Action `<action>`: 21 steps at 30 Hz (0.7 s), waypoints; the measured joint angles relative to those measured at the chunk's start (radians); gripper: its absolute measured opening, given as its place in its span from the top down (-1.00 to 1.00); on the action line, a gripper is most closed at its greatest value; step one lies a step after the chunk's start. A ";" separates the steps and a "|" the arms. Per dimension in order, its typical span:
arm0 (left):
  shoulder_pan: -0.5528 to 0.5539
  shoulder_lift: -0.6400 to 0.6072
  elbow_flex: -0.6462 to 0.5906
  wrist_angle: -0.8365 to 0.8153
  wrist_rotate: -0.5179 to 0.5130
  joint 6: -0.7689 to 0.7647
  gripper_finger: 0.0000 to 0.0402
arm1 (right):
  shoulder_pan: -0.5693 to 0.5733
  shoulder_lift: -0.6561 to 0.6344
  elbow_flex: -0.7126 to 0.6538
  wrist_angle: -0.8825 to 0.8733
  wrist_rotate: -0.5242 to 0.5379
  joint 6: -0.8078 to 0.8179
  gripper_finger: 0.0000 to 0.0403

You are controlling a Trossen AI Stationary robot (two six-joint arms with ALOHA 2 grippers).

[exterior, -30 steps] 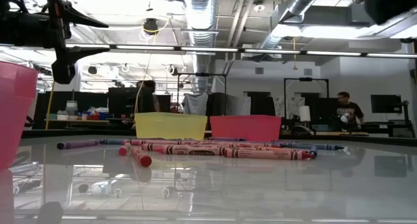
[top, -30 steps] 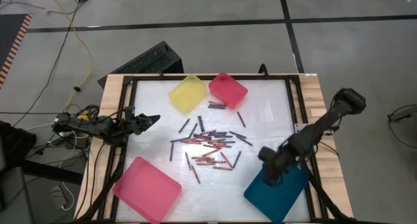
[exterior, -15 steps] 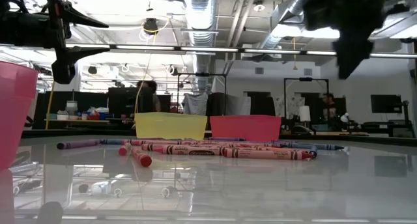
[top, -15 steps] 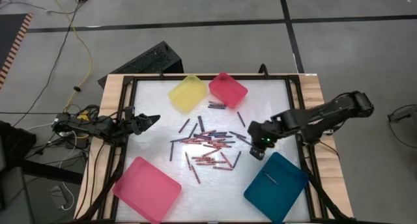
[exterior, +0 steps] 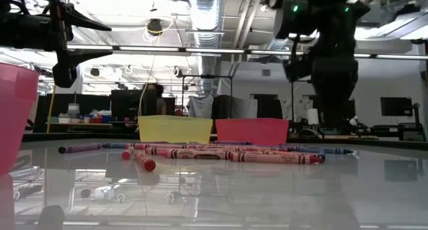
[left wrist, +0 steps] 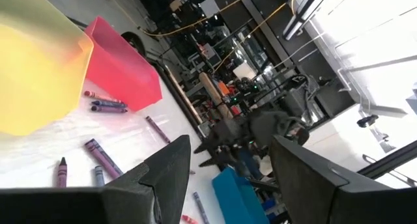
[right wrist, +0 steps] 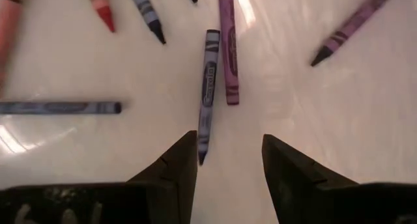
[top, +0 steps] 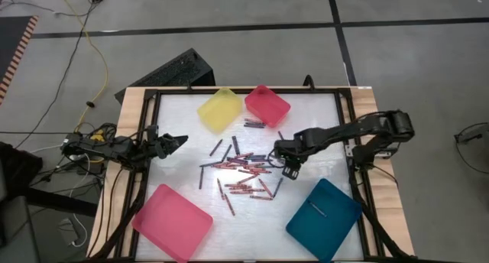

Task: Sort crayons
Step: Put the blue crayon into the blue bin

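Several red, dark and bluish crayons (top: 244, 171) lie scattered flat on the white table top, also seen in the low view (exterior: 221, 153). One crayon (top: 318, 210) lies in the teal tray (top: 336, 232). My right gripper (top: 289, 170) is open and empty, pointing down over the right side of the pile. In the right wrist view its fingers (right wrist: 228, 149) stand above the near end of a bluish crayon (right wrist: 208, 87), beside a purple one (right wrist: 228, 55). My left gripper (top: 182, 138) is open and empty at the table's left edge, held level (left wrist: 231, 146).
A yellow tray (top: 219, 108) and a small pink tray (top: 267, 105) stand at the far edge. A large pink tray (top: 173, 221) stands at the near left. A dark frame (top: 348, 141) borders the table. People show in the room behind (exterior: 351, 113).
My right gripper has gone from over the teal tray toward the table's far and left side, and now stands over the right side of the crayon pile. A crayon now shows in the teal tray where the gripper was.
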 joint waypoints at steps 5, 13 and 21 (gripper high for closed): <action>0.000 0.000 0.000 0.000 0.000 -0.001 0.01 | -0.003 0.076 0.000 0.037 -0.019 -0.023 0.18; 0.000 0.000 0.000 -0.002 -0.004 0.005 0.01 | -0.003 0.157 0.005 0.061 -0.025 -0.028 0.18; 0.000 0.000 0.000 -0.005 -0.005 0.005 0.01 | -0.003 0.169 0.004 0.049 -0.032 0.007 0.59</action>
